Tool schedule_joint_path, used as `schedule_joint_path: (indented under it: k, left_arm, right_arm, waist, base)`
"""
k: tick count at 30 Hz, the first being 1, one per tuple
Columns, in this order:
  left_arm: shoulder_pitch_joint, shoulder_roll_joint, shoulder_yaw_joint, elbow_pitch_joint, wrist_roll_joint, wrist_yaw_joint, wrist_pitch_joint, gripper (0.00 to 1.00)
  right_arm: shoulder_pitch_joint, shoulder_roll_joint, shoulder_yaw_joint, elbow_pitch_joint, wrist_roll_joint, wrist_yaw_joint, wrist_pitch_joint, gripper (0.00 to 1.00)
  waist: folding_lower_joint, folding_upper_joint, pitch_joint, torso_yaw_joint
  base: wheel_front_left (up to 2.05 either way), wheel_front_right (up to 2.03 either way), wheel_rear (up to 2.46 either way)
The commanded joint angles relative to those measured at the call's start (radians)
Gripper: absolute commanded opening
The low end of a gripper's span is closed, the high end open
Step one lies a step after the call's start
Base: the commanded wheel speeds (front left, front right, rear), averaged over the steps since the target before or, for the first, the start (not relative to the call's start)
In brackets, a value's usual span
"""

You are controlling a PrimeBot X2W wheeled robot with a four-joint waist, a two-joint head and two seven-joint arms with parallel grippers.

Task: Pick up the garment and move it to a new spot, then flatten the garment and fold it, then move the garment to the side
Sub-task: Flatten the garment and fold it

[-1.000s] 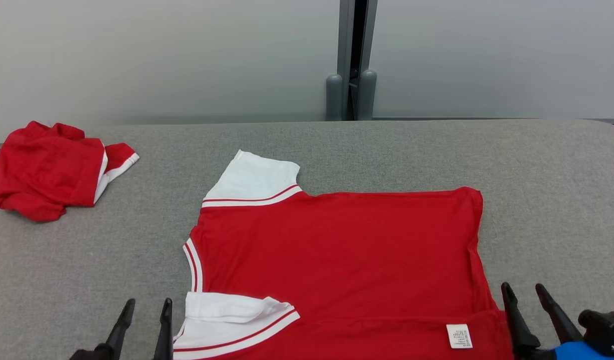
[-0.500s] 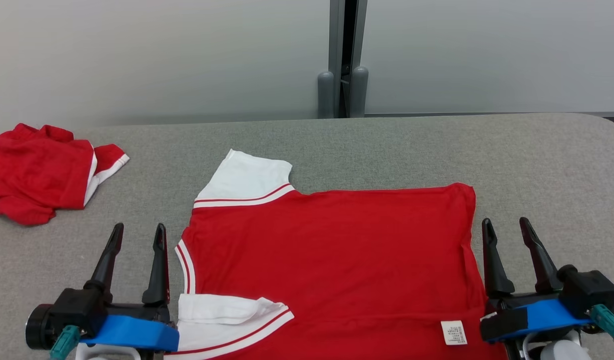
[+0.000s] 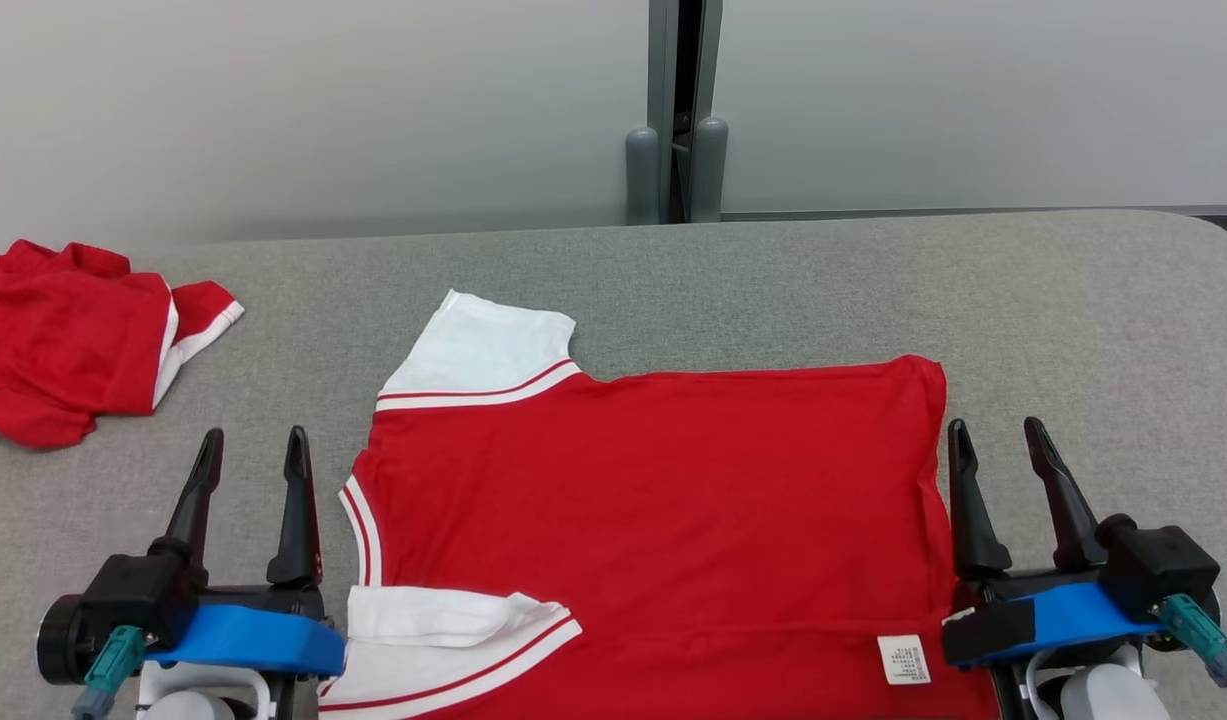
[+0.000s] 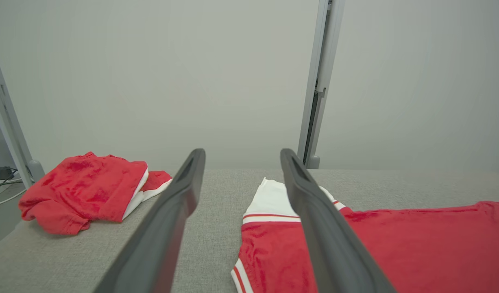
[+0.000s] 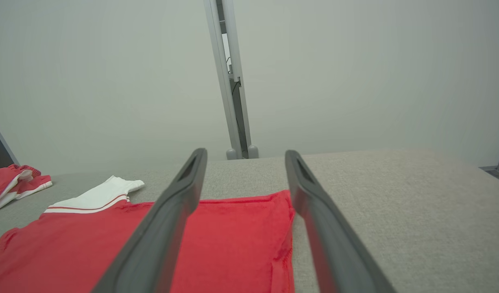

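Observation:
The garment is a red T-shirt with white sleeves, spread flat on the grey table, neck toward the left; its far sleeve lies flat and its near sleeve is folded over. My left gripper stands open just left of the collar, above the table, holding nothing. My right gripper stands open beside the hem at the right. The left wrist view has the garment to the right of my open fingers. In the right wrist view the garment's hem corner lies between the fingers.
A second red garment lies crumpled at the table's far left. A white label shows near the hem. The grey table extends bare to the right and back. A pale wall with a grey post stands behind.
Both grippers have risen into view beside the garment, fingers pointing away from me. The camera has shifted slightly, so the whole scene sits a little higher and further left. The garment has not moved.

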Motion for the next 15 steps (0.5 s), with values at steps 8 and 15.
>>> schedule_joint_path:
  k: [8,15]
  left_arm:
    - [-0.163,0.036,-0.005,0.066,0.025,-0.025,-0.003,1.0]
    - [-0.425,0.137,-0.126,0.224,-0.005,-0.031,-0.003,1.0]
  right_arm:
    - [-0.11,-0.026,-0.018,0.062,-0.029,0.0,-0.002,1.0]
    - [-0.28,-0.065,-0.004,0.158,-0.026,0.0,-0.001,1.0]
  waist:
    - [-0.0001,0.0,0.044,-0.015]
    - [-0.0001,0.0,0.13,-0.064]
  base:
    - [0.0,0.0,0.0]
    - [0.0,0.0,0.0]
